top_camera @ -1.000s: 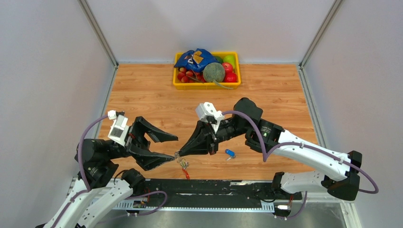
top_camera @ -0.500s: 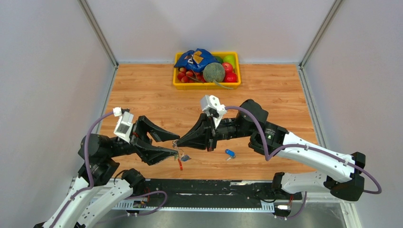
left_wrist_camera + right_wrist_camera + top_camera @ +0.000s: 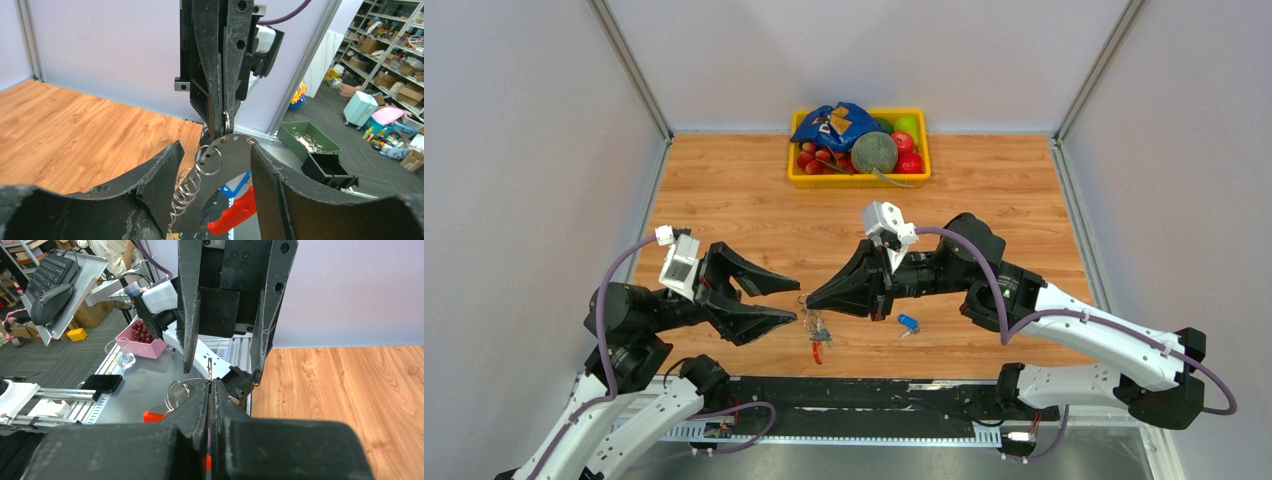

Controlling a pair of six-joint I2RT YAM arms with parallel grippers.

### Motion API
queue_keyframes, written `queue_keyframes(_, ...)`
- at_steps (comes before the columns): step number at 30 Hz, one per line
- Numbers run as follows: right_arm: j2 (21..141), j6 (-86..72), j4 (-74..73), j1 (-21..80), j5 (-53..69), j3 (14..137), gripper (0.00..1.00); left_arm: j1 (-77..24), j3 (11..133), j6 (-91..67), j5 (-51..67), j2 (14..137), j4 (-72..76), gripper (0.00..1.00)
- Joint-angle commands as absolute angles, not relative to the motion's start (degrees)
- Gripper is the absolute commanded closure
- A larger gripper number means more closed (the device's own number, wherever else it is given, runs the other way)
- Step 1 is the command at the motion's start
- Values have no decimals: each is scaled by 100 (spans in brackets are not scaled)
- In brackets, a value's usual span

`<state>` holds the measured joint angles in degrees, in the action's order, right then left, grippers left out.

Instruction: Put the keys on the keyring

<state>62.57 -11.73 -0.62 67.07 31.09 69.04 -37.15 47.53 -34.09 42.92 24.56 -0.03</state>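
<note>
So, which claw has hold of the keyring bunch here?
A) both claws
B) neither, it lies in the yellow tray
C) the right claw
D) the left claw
C: the right claw is pinched shut on a wire ring at the top of the keyring, while the left claw stands open with a finger on either side of it.

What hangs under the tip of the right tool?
The keyring hangs from the shut right tool: wire rings, a grey metal strip, a red clip and a blue piece. In the left wrist view, fingers of the left tool cover its lower end.
</note>
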Motion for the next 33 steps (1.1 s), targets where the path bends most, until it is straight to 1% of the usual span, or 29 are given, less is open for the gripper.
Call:
queue_keyframes(1,6167,-1169,70,6741,2988,6899,100,-3735,4931,-3321,4247,2444,78,38)
queue_keyframes(6,6229,-1137,71,6742,2902,6891,100,-3735,4900,-3374,4278,2477,153,39)
queue_keyframes(13,6330,-1057,75,6741,2789,6951,100,-3740,4892,-3393,4295,2506,188,45)
queue_keyframes(20,6372,-1004,67,6741,2681,6952,100,-3735,4913,-3425,4320,2518,217,48)
queue_keyframes(26,6384,-1003,63,6743,2646,6976,100,-3736,4914,-3455,4341,2550,214,56)
queue_keyframes(33,6398,-981,64,6742,2687,6974,100,-3735,4897,-3473,4339,2590,263,60)
